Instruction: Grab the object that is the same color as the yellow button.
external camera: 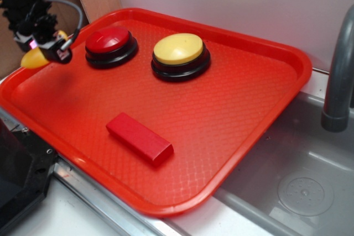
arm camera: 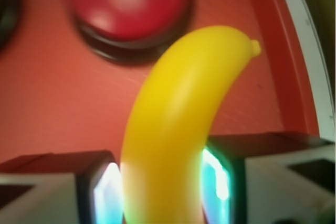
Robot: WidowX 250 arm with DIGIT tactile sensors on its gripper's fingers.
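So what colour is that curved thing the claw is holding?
Bright glossy yellow; the banana shows best in the wrist view, clamped in the gripper.

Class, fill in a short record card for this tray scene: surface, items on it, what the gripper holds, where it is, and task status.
surface: red tray beside a sink
on tray: red button, yellow button, red block
held item: yellow toy banana, between both fingers
gripper: shut on the banana, above the tray's left edge near the red button
task status: matching yellow object grasped, off the tray
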